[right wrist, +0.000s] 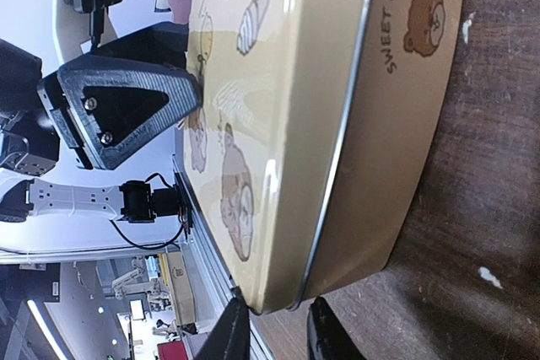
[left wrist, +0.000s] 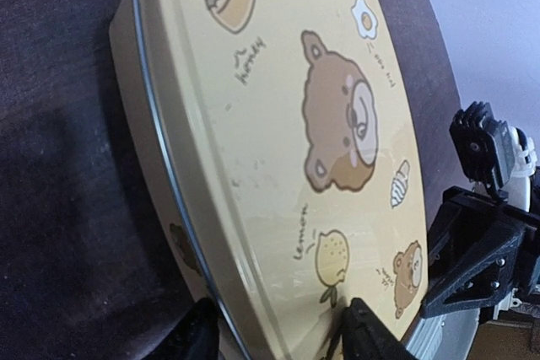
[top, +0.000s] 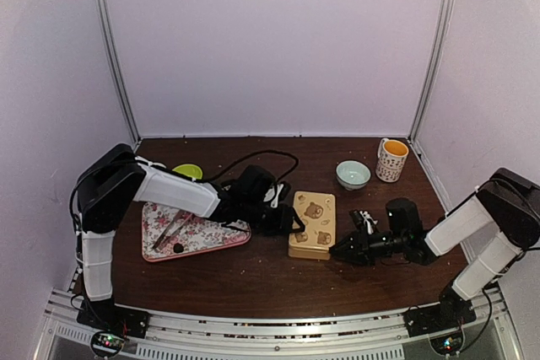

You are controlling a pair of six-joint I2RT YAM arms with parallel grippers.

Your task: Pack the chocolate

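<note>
A closed yellow tin [top: 312,223] printed with bears lies mid-table. Any chocolate inside it is hidden. One small dark lump of chocolate [top: 178,248] sits on the floral tray. My left gripper [top: 290,223] is at the tin's left edge. In the left wrist view it [left wrist: 278,336] straddles the rim of the tin [left wrist: 278,124], one finger by the side wall and the other on the lid. My right gripper [top: 339,250] is at the front right corner. In the right wrist view it [right wrist: 278,328] has narrowed round that corner of the tin [right wrist: 337,124].
The floral tray [top: 228,238] at the left also holds thin tongs [top: 171,229]. A yellow-green bowl [top: 187,171] stands behind it. A pale green bowl [top: 353,174] and a mug [top: 392,159] stand at the back right. A black cable [top: 261,156] loops behind the left arm.
</note>
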